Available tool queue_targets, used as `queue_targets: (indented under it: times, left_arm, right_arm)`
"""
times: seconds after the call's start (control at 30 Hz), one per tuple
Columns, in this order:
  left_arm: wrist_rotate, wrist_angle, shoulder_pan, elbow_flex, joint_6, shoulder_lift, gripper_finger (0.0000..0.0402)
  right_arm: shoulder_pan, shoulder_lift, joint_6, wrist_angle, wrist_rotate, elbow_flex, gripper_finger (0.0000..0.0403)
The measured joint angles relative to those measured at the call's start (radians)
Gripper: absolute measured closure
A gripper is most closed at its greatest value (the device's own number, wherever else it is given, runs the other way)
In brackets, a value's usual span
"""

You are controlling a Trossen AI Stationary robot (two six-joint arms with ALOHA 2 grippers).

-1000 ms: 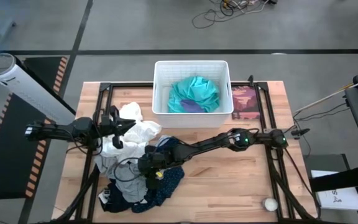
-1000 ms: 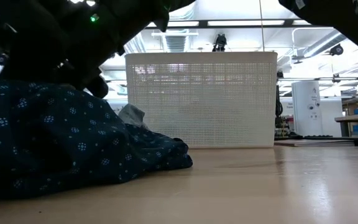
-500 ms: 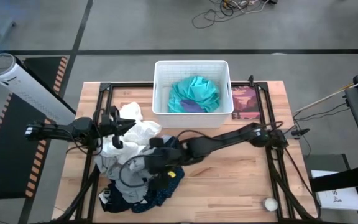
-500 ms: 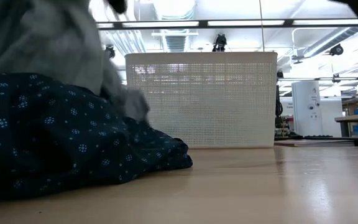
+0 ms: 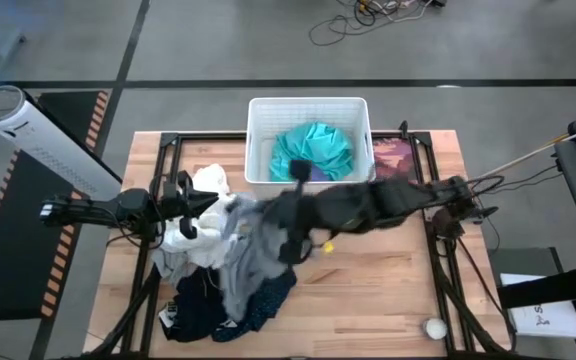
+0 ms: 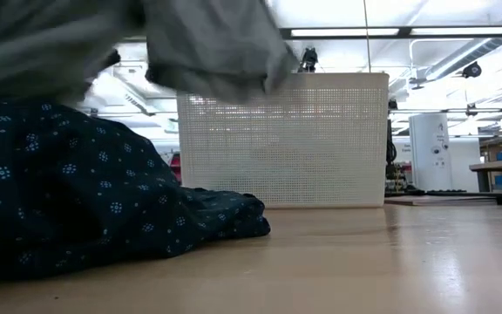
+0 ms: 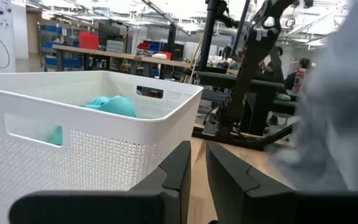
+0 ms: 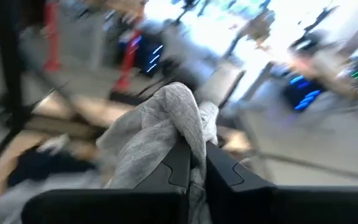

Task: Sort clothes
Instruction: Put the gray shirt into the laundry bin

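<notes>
Grey garment [image 5: 253, 255] now hangs off the right end effector [image 5: 290, 215], which a second ago was down in the pile and has since risen and swung toward the basket [image 5: 308, 108]. Its fingers are clamped on a bunch of the grey fabric, seen clearly in the right wrist view [image 8: 166, 124]. Reads as one item separated out and on its way to being sorted.

Left end effector [image 5: 190, 200] waits over the white garments [image 5: 213, 215], fingers nearly together on nothing.

Counts: one teal garment [image 5: 313, 152] already in the basket ahead of the right end effector; one navy dotted garment [image 5: 233, 305] on the surface below and behind it; two grey, one lifted and one still in the pile; white ones look like two, hard to separate. One basket.
</notes>
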Motion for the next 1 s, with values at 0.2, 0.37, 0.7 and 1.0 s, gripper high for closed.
queue_targets:
  times: [0.2,0.37,0.7,1.0]
  left_arm:
    - [0.000,0.000,0.000,0.000,0.001,0.000,0.0364]
    - [0.000,0.003,0.000,0.000,0.000,0.000,0.0364]
    - [0.000,0.002,0.000,0.000,0.001,0.000,0.0364]
    - [0.000,-0.001,0.000,0.000,0.001,0.000,0.0364]
  right_arm:
    - [-0.021,-0.095,-0.201,0.167,0.129,0.000,0.0402]
    - [-0.059,-0.150,-0.374,0.361,0.153,0.000,0.0403]
    - [-0.182,-0.171,-0.774,0.848,0.131,0.027,0.0403]
    - [-0.320,-0.183,-0.858,1.164,-0.058,0.027,0.0403]
